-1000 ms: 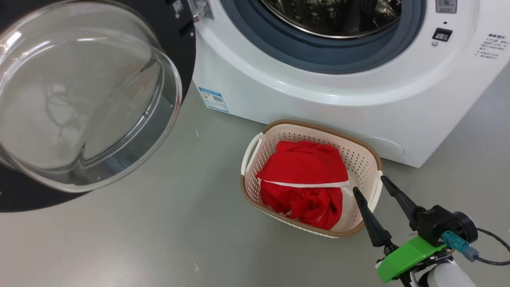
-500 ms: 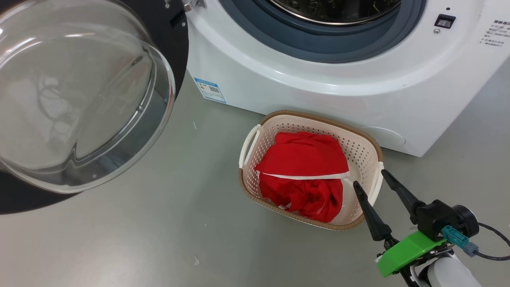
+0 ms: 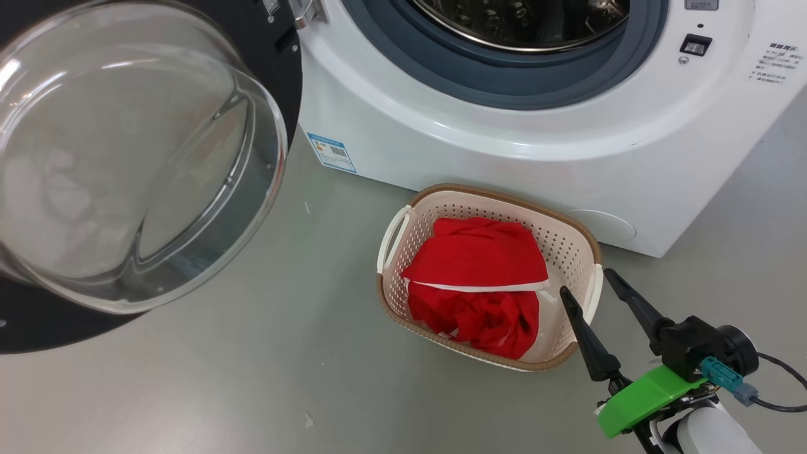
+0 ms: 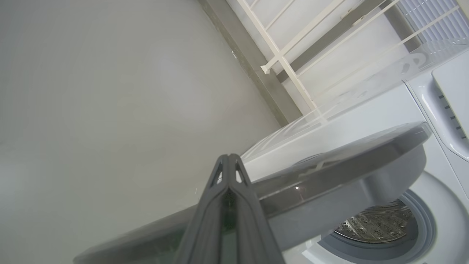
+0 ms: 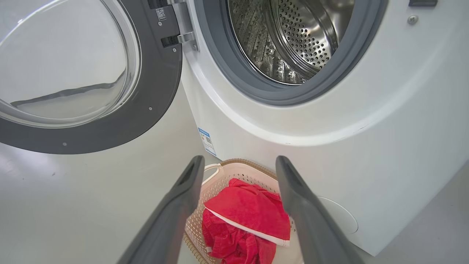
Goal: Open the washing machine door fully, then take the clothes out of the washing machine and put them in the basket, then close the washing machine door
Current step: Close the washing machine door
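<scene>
Clothes lie in the basket; right jaws hover open near it, left jaws closed behind the door, seemingly to shut it.

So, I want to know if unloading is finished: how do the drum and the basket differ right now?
The drum is shiny steel; the basket is cream plastic with a brown rim. The part of the drum that shows holds no clothes; the basket holds the red clothes. The drum is round and opens sideways; the basket opens upward. Both have perforated walls.
</scene>
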